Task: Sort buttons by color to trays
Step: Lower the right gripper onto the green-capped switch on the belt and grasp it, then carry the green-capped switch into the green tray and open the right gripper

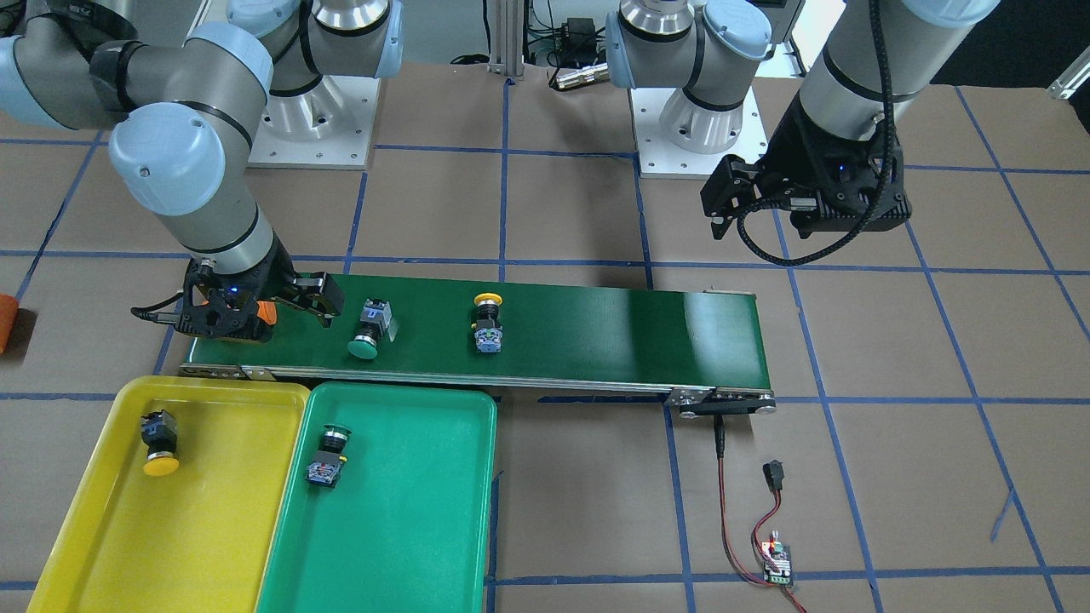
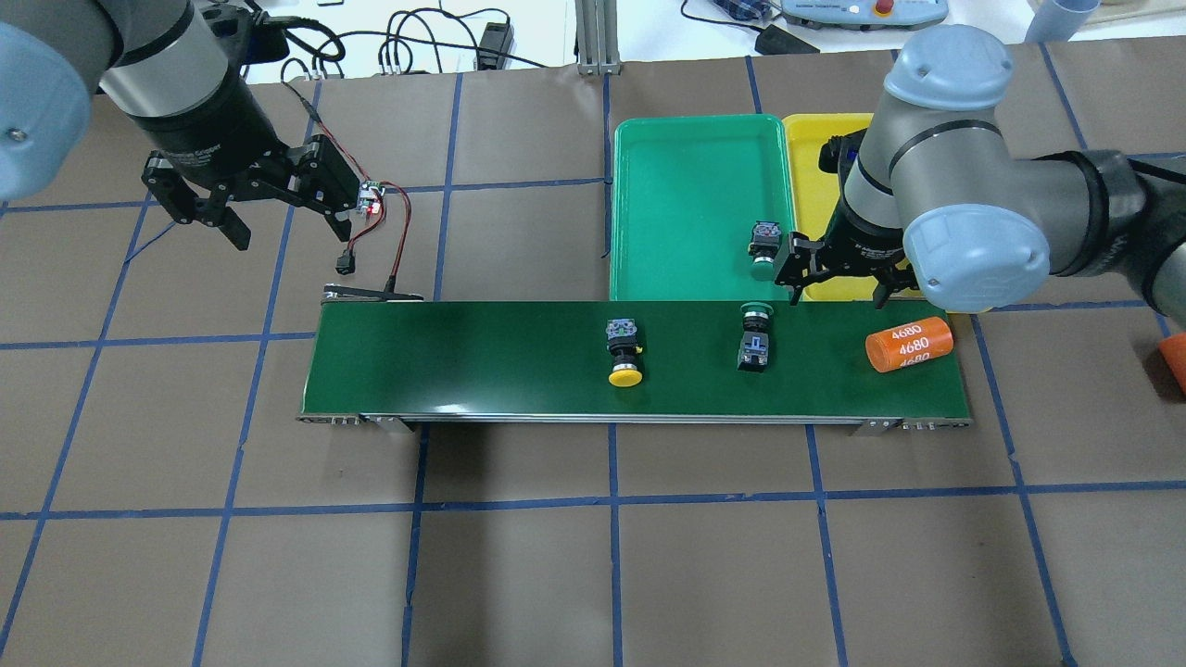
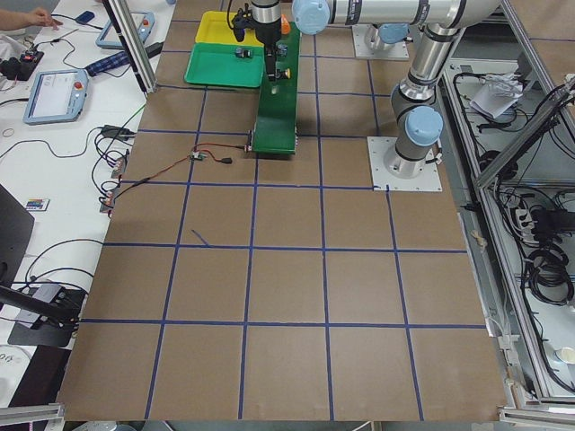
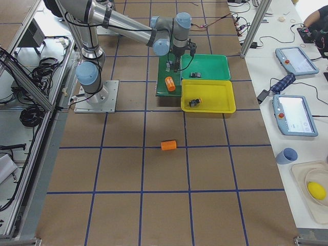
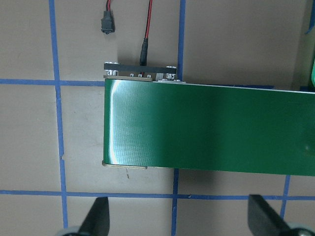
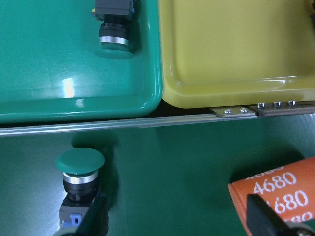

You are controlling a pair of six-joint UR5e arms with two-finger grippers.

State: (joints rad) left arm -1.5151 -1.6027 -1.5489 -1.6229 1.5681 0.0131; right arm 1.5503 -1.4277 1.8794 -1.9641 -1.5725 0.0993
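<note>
Right wrist view: my right gripper [image 6: 178, 217] spread, empty, above belt [image 6: 172, 157] between green button [image 6: 78, 169] and orange cylinder [image 6: 280, 189]; yellow button [image 2: 624, 352] farther along, out of this view. Other green button [image 6: 114, 34] in green tray [image 6: 49, 73], other yellow button [image 1: 159, 438] in yellow tray [image 6: 236, 49]. Left gripper [image 5: 179, 219] spread, empty

I note the green tray [image 6: 49, 105] at upper left, with one green-capped button [image 6: 112, 34] lying in it at the view's top edge. The yellow tray [image 6: 236, 88] abuts it on the right. Below both runs the dark green conveyor belt [image 6: 167, 162]. It carries a second green-capped button [image 6: 79, 169] and an orange cylinder [image 6: 275, 189] marked 4680. My right pincer [image 6: 179, 221] has its jaws wide apart, with bare belt between them.
</note>
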